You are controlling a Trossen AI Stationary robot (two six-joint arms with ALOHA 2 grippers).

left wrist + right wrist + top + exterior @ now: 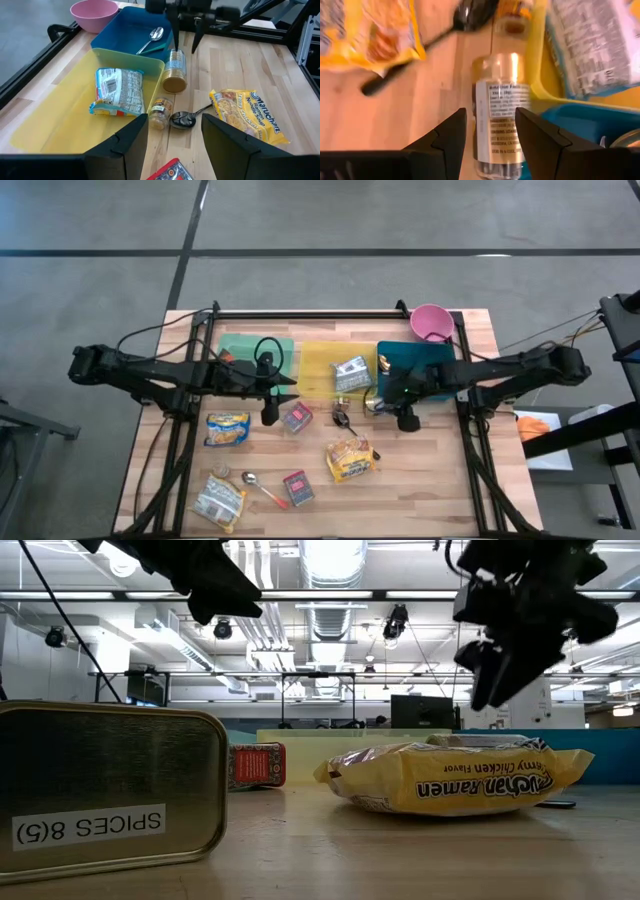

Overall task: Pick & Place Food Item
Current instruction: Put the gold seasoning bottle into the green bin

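Note:
A spice jar (501, 117) with a gold cap and pale label lies on its side on the wood, against the corner where the yellow tray (60, 120) meets the teal tray (125, 35). My right gripper (490, 145) hovers open above it, pointing steeply down, one finger over each side of the jar; in the left wrist view the right gripper (185, 42) stands over the jar's (175, 72) far end. My left gripper (172, 145) waits open near the yellow tray's left side, holding nothing. A silver food packet (117, 92) lies in the yellow tray.
A small jar (161, 110) and a black spoon (186, 119) lie next to the big jar. Ramen packets (350, 460) (228, 428), red tins (296, 416) (298, 488), a spoon (262, 488) and a packet (220, 500) are spread over the near table. A pink bowl (432, 322) stands far right; a green tray (245, 355) lies far left.

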